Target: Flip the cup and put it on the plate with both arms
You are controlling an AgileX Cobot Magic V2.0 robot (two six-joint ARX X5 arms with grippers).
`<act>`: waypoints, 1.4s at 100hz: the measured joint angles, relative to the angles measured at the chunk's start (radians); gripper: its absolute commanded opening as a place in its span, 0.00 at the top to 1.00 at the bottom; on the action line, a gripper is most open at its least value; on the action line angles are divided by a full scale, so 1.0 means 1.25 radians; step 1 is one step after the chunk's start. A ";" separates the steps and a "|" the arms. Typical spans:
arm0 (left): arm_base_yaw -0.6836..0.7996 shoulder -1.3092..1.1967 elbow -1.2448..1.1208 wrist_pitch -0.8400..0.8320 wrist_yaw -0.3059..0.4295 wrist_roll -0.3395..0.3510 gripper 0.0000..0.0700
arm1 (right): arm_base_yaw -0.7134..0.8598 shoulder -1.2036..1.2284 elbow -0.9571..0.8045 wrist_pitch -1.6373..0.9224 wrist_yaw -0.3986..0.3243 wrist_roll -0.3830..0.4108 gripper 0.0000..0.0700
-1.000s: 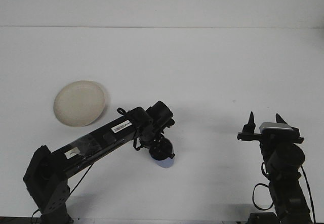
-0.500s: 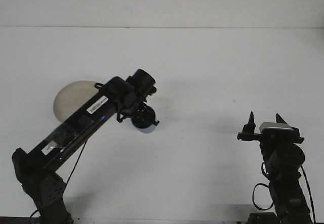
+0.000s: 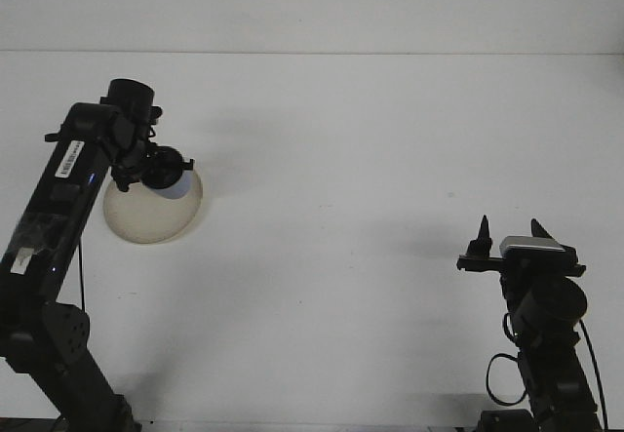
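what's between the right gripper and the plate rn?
Only bare white table, per the front view. The right gripper sits open at lower right; the plate is far left, under the cup in the left gripper.

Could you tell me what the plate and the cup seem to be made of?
The plate looks like matte beige plastic or melamine: even colour, no glare, though glazed ceramic is possible. The cup, held in the left gripper above it, shows only a pale bluish-white part, probably plastic; too small to be sure.

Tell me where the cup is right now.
In the front view the cup is at the far left, held in the left gripper over the upper part of the plate.
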 measured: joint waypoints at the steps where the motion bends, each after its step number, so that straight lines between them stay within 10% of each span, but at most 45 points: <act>1: 0.005 0.000 0.000 0.001 0.000 0.000 0.98 | 0.000 0.000 0.000 0.000 0.000 0.000 0.23; 93: 0.117 0.179 0.000 0.014 0.031 0.001 0.97 | 0.000 0.000 0.000 0.000 0.000 0.000 0.23; 114: 0.117 0.179 0.000 0.016 0.031 -0.002 0.45 | 0.000 0.000 0.000 0.000 0.000 0.000 0.23; 140: 0.117 0.139 0.001 0.029 0.034 -0.003 0.44 | 0.000 0.000 0.000 0.000 0.000 0.000 0.23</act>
